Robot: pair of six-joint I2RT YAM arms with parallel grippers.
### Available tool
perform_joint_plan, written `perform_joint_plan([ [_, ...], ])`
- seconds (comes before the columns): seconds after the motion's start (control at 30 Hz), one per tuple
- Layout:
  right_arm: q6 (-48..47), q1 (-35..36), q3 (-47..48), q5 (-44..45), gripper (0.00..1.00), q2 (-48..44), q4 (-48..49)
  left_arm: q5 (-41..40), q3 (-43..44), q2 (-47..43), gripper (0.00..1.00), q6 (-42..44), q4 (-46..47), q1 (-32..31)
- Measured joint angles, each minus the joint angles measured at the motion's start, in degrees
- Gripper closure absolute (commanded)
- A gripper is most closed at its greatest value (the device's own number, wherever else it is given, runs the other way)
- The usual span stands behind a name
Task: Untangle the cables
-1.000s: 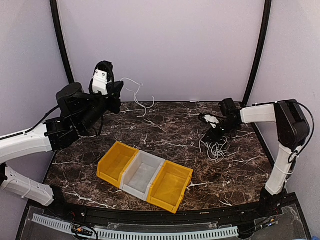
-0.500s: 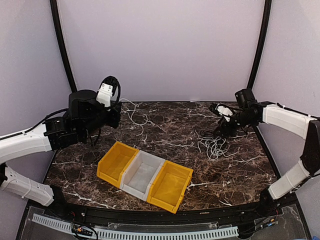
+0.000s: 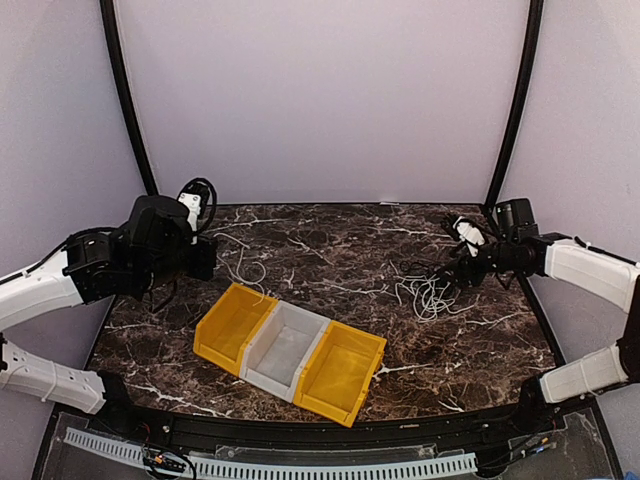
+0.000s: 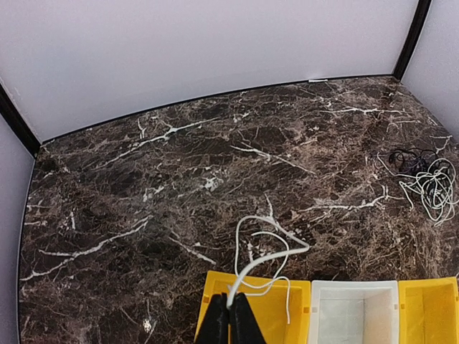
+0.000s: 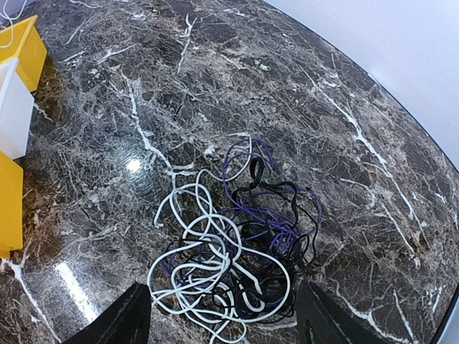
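1. Descent at 9 o'clock: left gripper (image 4: pixel 231 308), clenched on one white cable (image 4: pixel 262 251), hangs well above the left yellow bin (image 4: pixel 208 278), down from high at 10 o'clock.
2. Likely means one strand freed and ready for binning.
3. At 3 o'clock, right gripper (image 5: pixel 219 319), jaws newly spread and empty, backed off the remaining cables (image 5: pixel 229 251), heaped on the table (image 4: pixel 143 179).
4. Glossy dark marble; beyond, plain pale walls (image 3: pixel 320 100).

Left claw (image 4: pixel 230 299) pinched shut; right claw (image 5: pixel 222 287) (angled down) wide.
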Motion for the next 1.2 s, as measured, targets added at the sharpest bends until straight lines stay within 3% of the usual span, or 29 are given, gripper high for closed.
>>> perform_joint_plan([
  [0.33, 0.2, 0.0, -0.1, -0.5, 0.29, 1.3, 2.9, 3.4, -1.2, -1.5, 1.0, -6.5, -11.9, 0.0],
  [0.57, 0.2, 0.0, -0.1, -1.2, 0.3, 2.3, 3.3, 8.9, -2.9, -1.5, 1.0, -8.0, -14.6, 0.0],
  [1.2, 1.3, 0.0, -0.1, -3.5, 0.29, 2.5, 3.5, 15.2, -5.2, 18.6, 1.0, -15.3, -10.3, 0.0],
])
